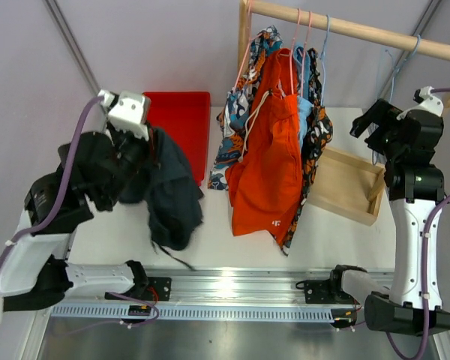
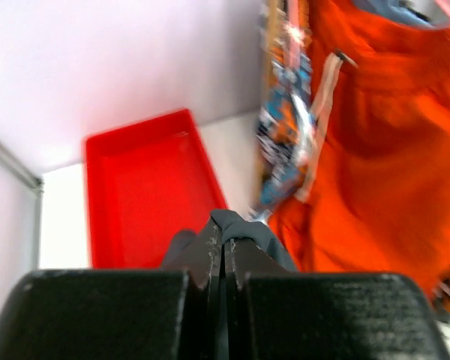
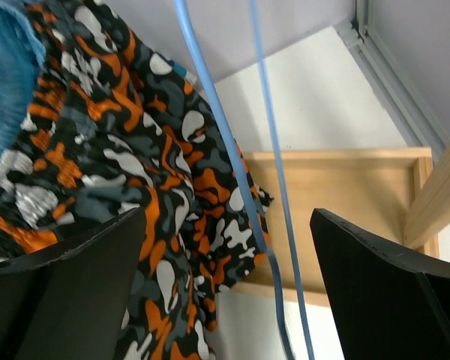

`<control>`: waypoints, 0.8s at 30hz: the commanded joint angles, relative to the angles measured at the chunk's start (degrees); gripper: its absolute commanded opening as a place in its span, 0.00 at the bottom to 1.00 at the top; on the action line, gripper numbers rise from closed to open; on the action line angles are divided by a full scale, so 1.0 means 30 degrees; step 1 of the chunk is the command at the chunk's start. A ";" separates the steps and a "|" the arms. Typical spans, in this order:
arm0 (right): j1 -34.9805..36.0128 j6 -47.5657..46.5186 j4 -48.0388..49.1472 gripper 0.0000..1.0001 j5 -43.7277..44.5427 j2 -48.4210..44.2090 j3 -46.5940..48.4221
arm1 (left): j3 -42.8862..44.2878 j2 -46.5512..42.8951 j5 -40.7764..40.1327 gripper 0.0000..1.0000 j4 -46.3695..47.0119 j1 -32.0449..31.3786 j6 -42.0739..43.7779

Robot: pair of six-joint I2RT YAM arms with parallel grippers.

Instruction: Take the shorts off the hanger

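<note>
White table (image 1: 120, 225), wooden rail (image 1: 360, 31) far right. Carrying step, apparently: black shorts (image 1: 172, 195) clamped in left gripper (image 2: 223, 259), near red tray (image 1: 184, 112). Right gripper (image 3: 229, 247) spread apart by blue hanger (image 3: 238, 176). Next, probably: release over that tray.

text: none legible | orange shorts (image 1: 266, 165): small white mark (image 1: 274, 222), perhaps a logo

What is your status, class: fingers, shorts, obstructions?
Left fingers shut on black shorts, off rail. Right fingers open by bare blue hanger. Orange shorts and others hang on rail. No obstruction seen.
</note>
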 commanded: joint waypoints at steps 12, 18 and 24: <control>0.0379 0.0536 0.0990 0.99 -0.1605 -0.2683 -0.2227 | 1.3969 1.1725 0.5225 0.00 0.3763 1.2498 0.2442; 0.1375 -0.0049 0.0581 0.99 -0.0522 -0.3299 -0.2316 | 1.2149 1.4300 0.3110 0.00 0.8343 1.3932 0.4118; 0.1875 -0.0314 0.0434 1.00 0.0416 -0.3681 -0.2199 | 0.9049 1.3754 0.3927 0.00 0.9248 1.5282 0.2330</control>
